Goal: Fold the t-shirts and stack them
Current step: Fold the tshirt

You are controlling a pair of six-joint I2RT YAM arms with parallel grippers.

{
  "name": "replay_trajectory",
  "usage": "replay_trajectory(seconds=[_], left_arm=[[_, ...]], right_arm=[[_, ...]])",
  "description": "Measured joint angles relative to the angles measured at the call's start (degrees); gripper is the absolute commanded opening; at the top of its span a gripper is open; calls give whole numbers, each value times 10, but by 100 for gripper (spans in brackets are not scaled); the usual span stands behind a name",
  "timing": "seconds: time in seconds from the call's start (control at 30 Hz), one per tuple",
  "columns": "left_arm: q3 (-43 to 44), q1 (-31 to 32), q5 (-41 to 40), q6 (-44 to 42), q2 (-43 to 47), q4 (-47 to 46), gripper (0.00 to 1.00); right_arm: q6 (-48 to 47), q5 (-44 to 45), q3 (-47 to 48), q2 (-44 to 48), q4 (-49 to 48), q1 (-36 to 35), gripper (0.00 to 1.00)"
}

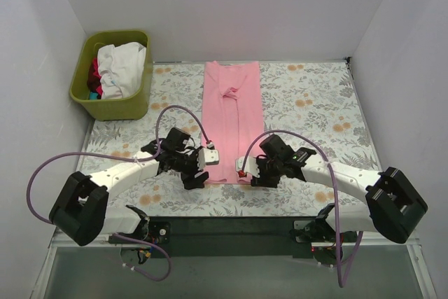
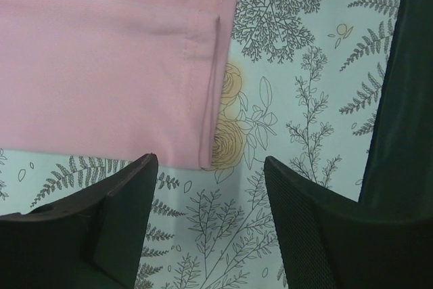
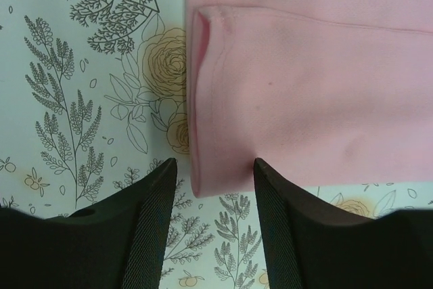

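Observation:
A pink t-shirt (image 1: pixel 231 110) lies folded into a long strip down the middle of the table, its hem nearest the arms. My left gripper (image 1: pixel 198 173) is open at the hem's left corner; in the left wrist view the pink corner (image 2: pixel 196 147) lies just ahead of the open fingers (image 2: pixel 128 194). My right gripper (image 1: pixel 246 173) is open at the hem's right corner; in the right wrist view the folded pink corner (image 3: pixel 216 167) sits between the two fingers (image 3: pixel 152 201). Neither gripper holds cloth.
A green bin (image 1: pixel 112 75) with white, red and blue clothes stands at the back left. The table has a floral cloth (image 1: pixel 315 103). White walls close in the left, back and right sides.

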State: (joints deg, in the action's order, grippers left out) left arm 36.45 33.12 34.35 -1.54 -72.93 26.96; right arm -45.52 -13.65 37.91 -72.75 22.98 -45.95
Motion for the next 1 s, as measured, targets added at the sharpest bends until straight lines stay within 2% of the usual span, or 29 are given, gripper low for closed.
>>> replay_trajectory(seconds=[0.23,0.37,0.43,0.47,0.53,0.57,0.63,0.73,0.9,1.0], left_arm=[[-7,18,-19,1,-23,-33,58],[-25,35,-39,0,-40,-53,53],[-29,40,-46,-5,-43,-67,47],[-31,44,-53,-7,-43,-74,44],[-31,47,-61,-11,-46,-83,33],[-31,48,-66,-14,-48,-89,26],[-32,49,-73,-19,-50,-99,10],[-33,50,-80,-23,-50,-106,0],[-31,50,-82,-19,-49,-102,0],[-25,51,-82,-13,-41,-76,0]], right_arm=[[-9,5,-41,-6,-44,-13,52],[-11,2,-41,-17,-69,-15,41],[-13,1,-41,-23,-82,-16,36],[-13,1,-41,-26,-87,-17,29],[-15,2,-45,-27,-100,-17,21],[-16,2,-48,-27,-106,-17,10],[-21,5,-52,-27,-116,-17,1],[-21,7,-56,-26,-126,-17,1],[-21,12,-56,-22,-123,-18,1],[-20,17,-49,-14,-88,-18,1]])
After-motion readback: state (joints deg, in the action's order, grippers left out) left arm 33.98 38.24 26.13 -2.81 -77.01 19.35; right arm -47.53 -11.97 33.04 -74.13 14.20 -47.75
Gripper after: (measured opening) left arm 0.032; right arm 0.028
